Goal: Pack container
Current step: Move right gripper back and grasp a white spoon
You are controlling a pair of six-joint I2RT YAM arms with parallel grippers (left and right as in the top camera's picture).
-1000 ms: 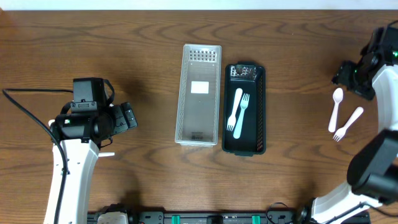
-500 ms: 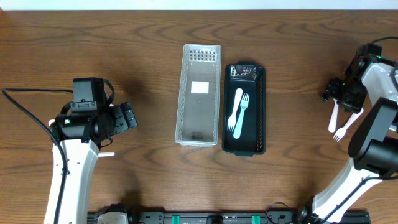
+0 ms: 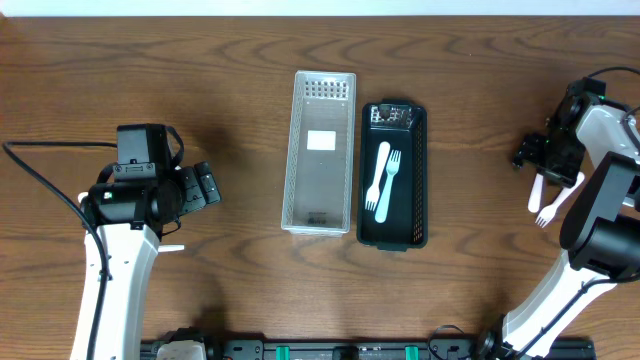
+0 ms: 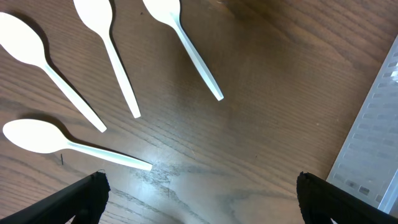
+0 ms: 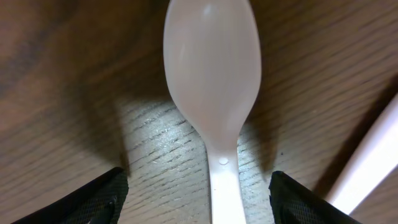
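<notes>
A white slatted basket and a black container stand side by side at the table's middle. The black one holds a white fork and a light blue fork. My right gripper is low over a white spoon at the far right. In the right wrist view its jaws are open, one on each side of the spoon's handle. A white fork lies beside it. My left gripper is open and empty above several white spoons.
The left arm covers most of the left spoons in the overhead view. The basket's edge shows at the right of the left wrist view. The fork's handle lies just right of the right gripper.
My right gripper has moved left and down from the table's far right edge onto the spoon there. The left arm has not moved.
</notes>
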